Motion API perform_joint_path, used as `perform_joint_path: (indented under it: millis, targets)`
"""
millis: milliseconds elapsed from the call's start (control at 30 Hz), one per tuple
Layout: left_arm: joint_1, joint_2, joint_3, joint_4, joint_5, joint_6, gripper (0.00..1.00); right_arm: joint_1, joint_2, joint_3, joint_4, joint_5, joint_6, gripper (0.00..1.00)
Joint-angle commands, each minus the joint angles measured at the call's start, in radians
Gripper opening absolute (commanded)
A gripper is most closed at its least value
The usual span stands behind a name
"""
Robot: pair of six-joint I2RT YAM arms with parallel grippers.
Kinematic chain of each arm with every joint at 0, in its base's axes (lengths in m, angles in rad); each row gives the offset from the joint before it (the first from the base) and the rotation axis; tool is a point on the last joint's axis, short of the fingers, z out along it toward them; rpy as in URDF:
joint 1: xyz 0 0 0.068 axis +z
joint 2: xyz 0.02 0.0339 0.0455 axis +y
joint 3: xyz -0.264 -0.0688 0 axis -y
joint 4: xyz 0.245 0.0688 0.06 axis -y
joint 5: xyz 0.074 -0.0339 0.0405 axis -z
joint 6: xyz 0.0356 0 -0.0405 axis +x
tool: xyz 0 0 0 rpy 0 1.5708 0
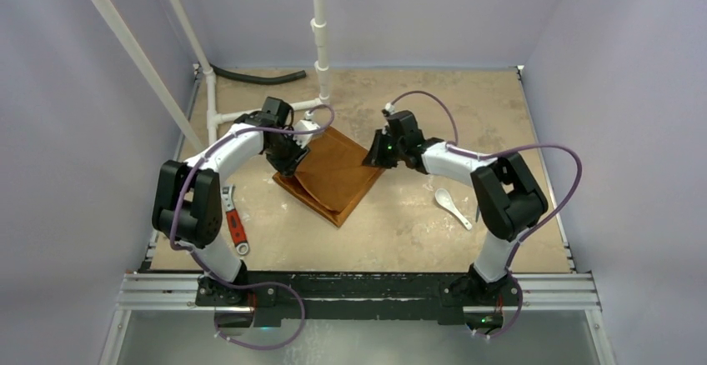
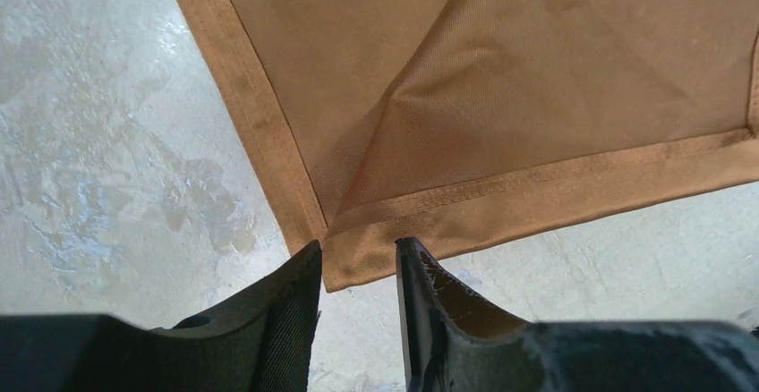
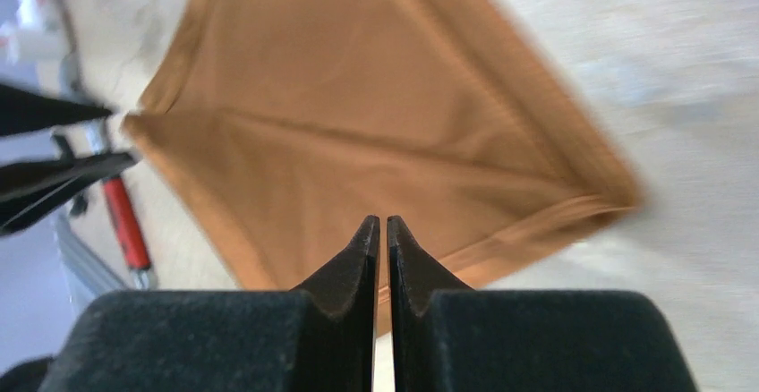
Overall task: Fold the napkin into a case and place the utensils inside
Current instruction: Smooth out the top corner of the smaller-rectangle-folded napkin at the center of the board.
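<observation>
Napkin (image 1: 333, 173), one; white spoon (image 1: 450, 205), one.

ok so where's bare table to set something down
Bare: near strip between napkin, red tool and spoon; far right corner. Crowded: beside the napkin at the left gripper and right gripper, far left by the pipes.

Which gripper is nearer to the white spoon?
Right. The right gripper sits at the right corner of the napkin, just up-left of the spoon; the left gripper sits across it at its left corner.
</observation>
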Motion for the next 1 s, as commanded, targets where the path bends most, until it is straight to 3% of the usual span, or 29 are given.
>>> perform_joint_path:
  millis: [0,300,500,667,833,967]
  targets:
    - [0.002,0.005,-0.033,0.034,-0.017,0.043,0.33,0.121,-0.055,0.018,0.015,-0.003,0.011,0.10]
    - [0.009,-0.024,-0.132,0.106,-0.073,0.072,0.17,0.276,0.030,-0.016,0.095,-0.140,0.035,0.07]
    - [0.009,-0.052,-0.174,0.136,-0.089,0.087,0.14,0.292,0.041,-0.081,0.134,-0.162,0.054,0.01]
    - [0.009,-0.058,-0.172,0.141,-0.076,0.081,0.20,0.300,0.053,-0.121,0.156,-0.217,0.037,0.00]
    - [0.009,-0.067,-0.159,0.158,-0.081,0.072,0.38,0.302,0.084,-0.144,0.144,-0.261,0.007,0.00]
    - [0.010,-0.077,-0.132,0.132,-0.068,0.064,0.43,0.303,0.055,-0.159,0.135,-0.249,-0.013,0.00]
